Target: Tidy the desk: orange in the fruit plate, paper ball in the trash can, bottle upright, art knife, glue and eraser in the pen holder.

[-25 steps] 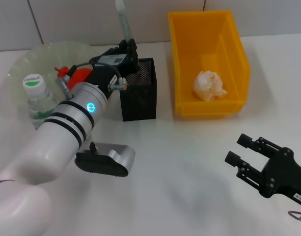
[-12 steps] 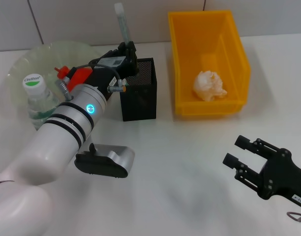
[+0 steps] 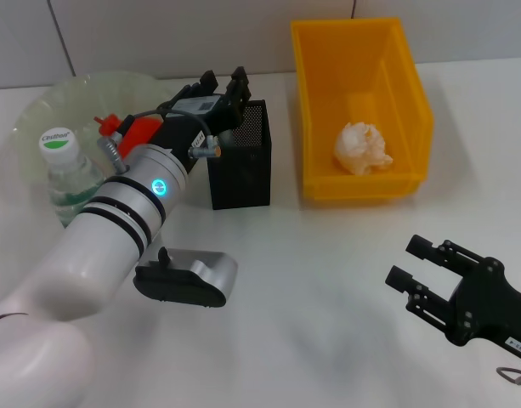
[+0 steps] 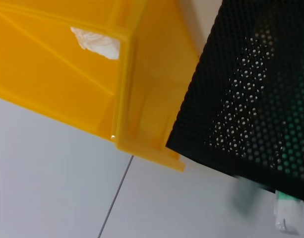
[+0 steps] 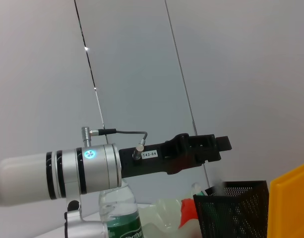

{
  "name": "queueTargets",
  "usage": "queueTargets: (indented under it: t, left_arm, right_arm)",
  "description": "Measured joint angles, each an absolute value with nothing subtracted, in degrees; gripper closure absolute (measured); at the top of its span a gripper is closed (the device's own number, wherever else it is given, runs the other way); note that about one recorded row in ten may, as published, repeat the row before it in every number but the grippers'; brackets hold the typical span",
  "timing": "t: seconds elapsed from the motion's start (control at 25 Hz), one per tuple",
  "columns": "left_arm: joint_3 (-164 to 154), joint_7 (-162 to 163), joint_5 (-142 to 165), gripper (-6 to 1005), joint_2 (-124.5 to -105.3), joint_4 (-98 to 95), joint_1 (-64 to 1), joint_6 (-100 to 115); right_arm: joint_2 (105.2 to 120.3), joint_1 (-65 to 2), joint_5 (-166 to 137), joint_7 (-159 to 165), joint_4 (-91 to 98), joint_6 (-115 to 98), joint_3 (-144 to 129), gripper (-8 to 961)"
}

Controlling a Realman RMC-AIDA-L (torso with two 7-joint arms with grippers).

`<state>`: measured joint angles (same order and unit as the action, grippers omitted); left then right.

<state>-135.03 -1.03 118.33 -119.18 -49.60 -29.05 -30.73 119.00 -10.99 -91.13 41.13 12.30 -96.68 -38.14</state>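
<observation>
My left gripper [image 3: 225, 79] hovers open and empty just above the black mesh pen holder [image 3: 240, 155]. In the left wrist view the mint-green glue [image 4: 288, 216] shows blurred inside the pen holder [image 4: 251, 94], seen through the mesh. The orange [image 3: 141, 128] lies in the pale green fruit plate [image 3: 48, 102], partly hidden by my left arm. The bottle [image 3: 69, 170] stands upright in front of the plate. The paper ball [image 3: 363, 147] lies in the yellow trash can [image 3: 409, 68]. My right gripper [image 3: 416, 261] is open and idle at the front right. Another mint-green item, with a white end, already stands in the pen holder.
The trash can stands close to the right of the pen holder. A tiled wall runs behind the desk. A grey and black part of my left arm [image 3: 189, 277] hangs over the front left of the white desk [image 3: 328, 280].
The glue stood upright in my left gripper above the pen holder; now the fingers have opened and the glue has dropped into the holder. The right arm has hardly moved.
</observation>
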Motion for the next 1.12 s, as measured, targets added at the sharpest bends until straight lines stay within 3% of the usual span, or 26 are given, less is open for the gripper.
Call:
queueTargets:
  t: [0.44, 0.64, 0.96, 1.12]
  left_arm:
    - [-134.0, 9.5, 114.0, 431, -119.18, -58.0, -28.4, -28.0]
    - [-129.3, 18.0, 105.3, 221, -118.95, -68.3, -26.1, -17.0]
    - [-110.5, 40.3, 93.6, 228, -118.52, -88.6, -14.9, 27.4]
    - [-93.9, 47.9, 77.1, 227, -118.5, -85.0, -14.4, 57.2]
  right_arm:
    - [119.0, -10.7, -91.2, 41.1, 12.3, -98.0, -38.0, 340]
    - [119.0, -10.5, -91.2, 41.1, 12.6, -98.8, -37.8, 339]
    - [118.87, -10.4, -91.0, 41.0, 13.9, -100.4, -37.5, 339]
    - [118.74, -10.3, -90.7, 41.0, 15.6, -100.9, -37.1, 338]
